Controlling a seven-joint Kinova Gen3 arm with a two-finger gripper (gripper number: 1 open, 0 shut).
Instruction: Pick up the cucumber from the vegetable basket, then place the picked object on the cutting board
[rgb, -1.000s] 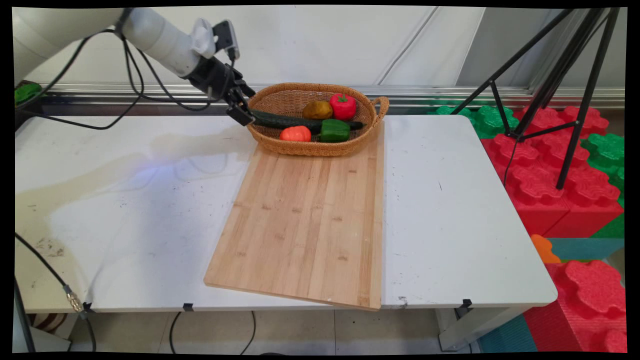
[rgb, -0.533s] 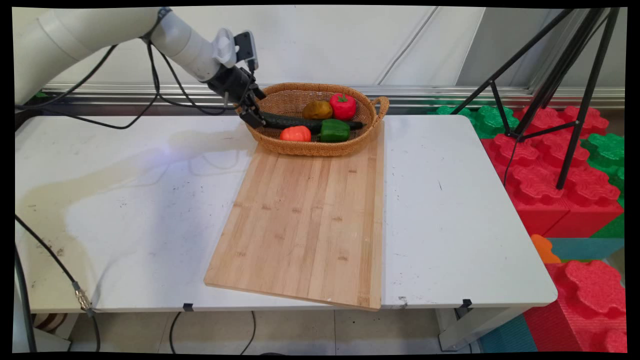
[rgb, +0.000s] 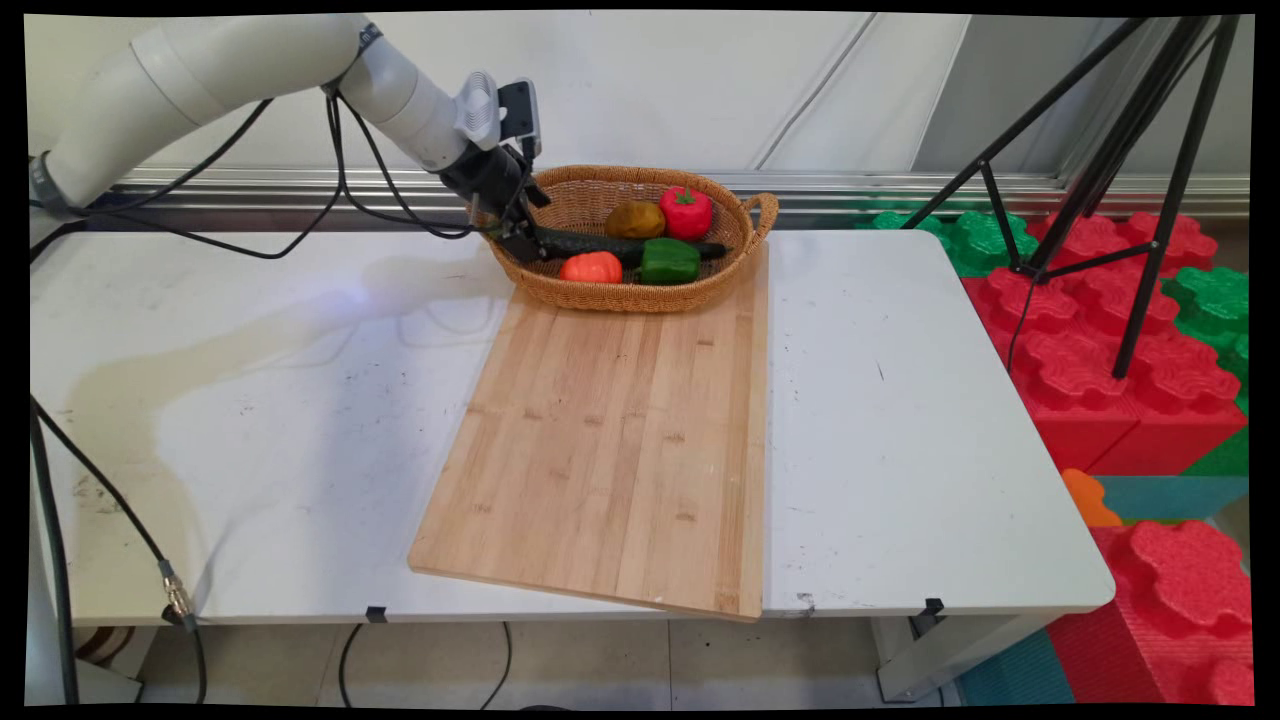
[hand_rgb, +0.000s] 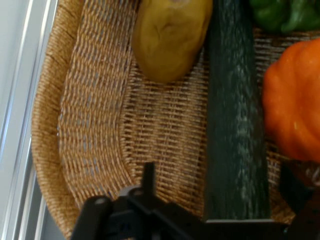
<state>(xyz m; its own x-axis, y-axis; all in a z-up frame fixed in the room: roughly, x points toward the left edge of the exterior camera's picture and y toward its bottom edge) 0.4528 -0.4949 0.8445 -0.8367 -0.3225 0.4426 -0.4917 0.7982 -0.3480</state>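
A white robot arm reaches in from the upper left, and its black gripper (rgb: 525, 245) dips into the left end of a woven basket (rgb: 620, 300). The basket stands at the far edge of the tabletop, its near side resting on the far end of a bamboo cutting board (rgb: 610, 440).

In the hand view the two fingers (hand_rgb: 148, 175) stand spread apart on either side of the near end of a dark green cucumber (hand_rgb: 235, 125). There is a clear gap on one side, so nothing is grasped. The cucumber lies lengthwise along the basket floor.

All the produce is inside the basket. A brown potato (rgb: 635, 220) and a red pepper (rgb: 686, 212) lie behind the cucumber. An orange tomato (rgb: 590, 267) and a green pepper (rgb: 669, 260) lie in front of it. The cutting board carries nothing but the basket's edge.

The white table (rgb: 250, 400) is scuffed and faintly stained, and the board runs from its far edge to overhang its near edge. Black cables hang from the arm. Behind is a pale wall with a metal rail. To the right stand a black tripod (rgb: 1100, 150) and red and green foam blocks (rgb: 1100, 350) on the floor.
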